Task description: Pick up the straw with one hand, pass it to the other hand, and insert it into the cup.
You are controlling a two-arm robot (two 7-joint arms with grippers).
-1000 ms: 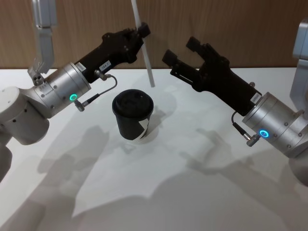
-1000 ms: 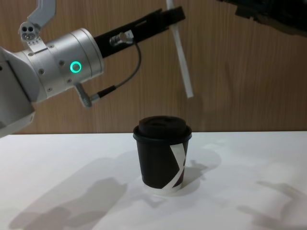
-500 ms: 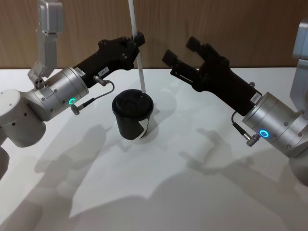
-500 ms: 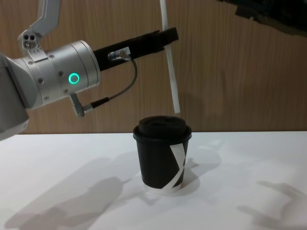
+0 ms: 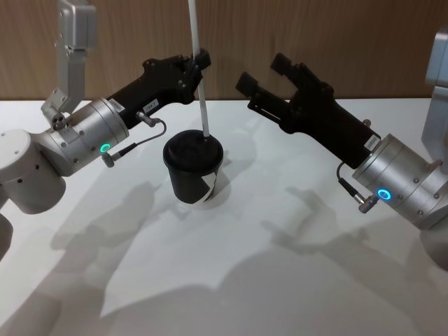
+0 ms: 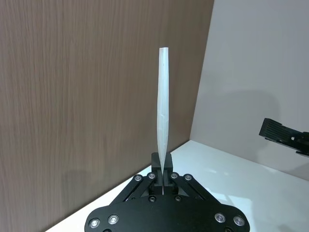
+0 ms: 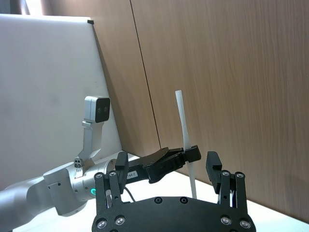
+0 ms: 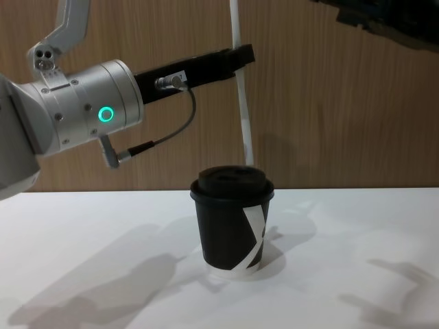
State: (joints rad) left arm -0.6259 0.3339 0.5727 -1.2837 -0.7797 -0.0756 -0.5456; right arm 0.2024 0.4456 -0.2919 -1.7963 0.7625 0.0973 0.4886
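the left gripper (image 5: 199, 57) is clamped on the straw (image 5: 199, 70), holding it nearly upright with its lower tip right at the lid of the cup (image 5: 194, 168). the handover looks done; insertion remains. the right gripper (image 5: 266, 78) hovers nearby, jaws apart and empty.

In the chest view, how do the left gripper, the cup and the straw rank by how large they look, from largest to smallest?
1. Cup.
2. Left gripper, though nearness to the camera may enlarge it.
3. Straw: long but very thin, its top cut off.
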